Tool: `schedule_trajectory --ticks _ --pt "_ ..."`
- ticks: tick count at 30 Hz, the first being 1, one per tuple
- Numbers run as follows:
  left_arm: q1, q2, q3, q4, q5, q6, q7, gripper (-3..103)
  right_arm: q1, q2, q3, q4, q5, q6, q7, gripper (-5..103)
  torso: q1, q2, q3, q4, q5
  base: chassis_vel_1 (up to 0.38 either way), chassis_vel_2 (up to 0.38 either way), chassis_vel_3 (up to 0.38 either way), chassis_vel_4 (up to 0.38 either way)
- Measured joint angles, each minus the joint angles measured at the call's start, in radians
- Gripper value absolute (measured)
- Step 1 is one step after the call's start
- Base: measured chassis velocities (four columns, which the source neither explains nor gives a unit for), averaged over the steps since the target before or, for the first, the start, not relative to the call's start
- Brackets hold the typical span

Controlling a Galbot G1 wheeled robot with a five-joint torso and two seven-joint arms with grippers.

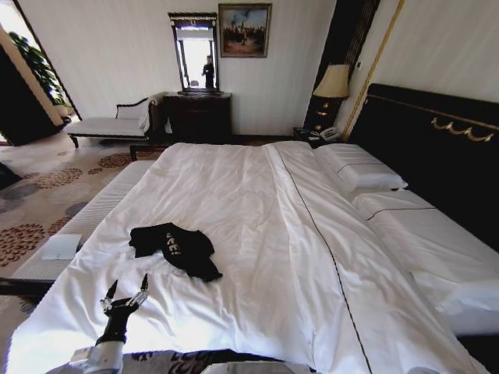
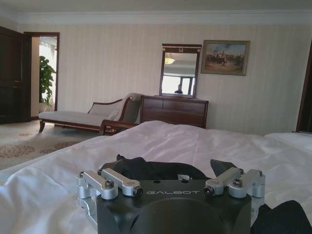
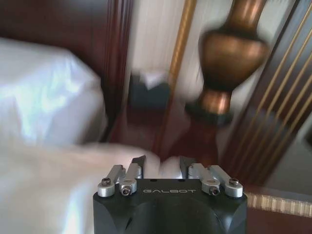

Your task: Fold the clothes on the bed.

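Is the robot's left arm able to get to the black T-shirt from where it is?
Probably yes. The left gripper hangs open over the white duvet, just short of the black T-shirt, fingers pointing toward it. Nothing lies on the bedding between them, so the way looks free.

Daylight glares on the bed (image 1: 257, 234); right wrist view is motion-blurred, head view edges bend.

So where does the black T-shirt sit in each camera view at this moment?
Head view: black T-shirt crumpled on the white duvet, just beyond the open left gripper.
Left wrist view: T-shirt directly ahead of the gripper, on the duvet.
Right wrist view: not in it.
Shared landmark: the mirror over the dark dresser, in head and left wrist views.
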Motion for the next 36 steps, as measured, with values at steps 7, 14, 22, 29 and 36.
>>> schedule_trajectory --ticks 7,14,22,29,36 --pt "0.020 -0.018 -0.001 -0.015 0.021 0.000 0.000 100 -0.014 -0.024 0.147 0.089 -0.236 0.050 -0.076 62 0.000 0.000 0.000 0.0003 -0.0003 0.000 0.000 0.000 0.000" --pt "0.050 -0.034 -0.007 -0.054 0.043 -0.001 -0.001 100 0.030 -0.030 0.082 0.082 -0.300 0.115 -0.193 84 0.000 0.000 0.000 0.0005 0.0002 0.000 0.000 0.000 0.000" --pt "0.095 -0.061 -0.002 -0.149 0.066 0.013 -0.002 100 0.082 -0.044 -0.166 0.029 -0.277 0.319 -0.609 100 0.000 0.000 0.000 0.0007 0.0003 0.000 0.000 0.000 0.000" --pt "0.121 -0.091 0.050 -0.198 0.131 0.030 -0.001 100 0.155 -0.099 -0.275 -0.037 -0.186 0.397 -0.993 100 0.000 0.000 0.000 0.0009 0.0002 0.000 0.000 0.000 0.000" --pt "0.132 -0.089 0.073 -0.280 0.052 0.074 0.031 100 0.171 -0.128 -0.333 -0.063 -0.204 0.440 -1.247 100 0.000 0.000 0.000 0.0006 0.0004 0.000 0.000 0.000 0.000"
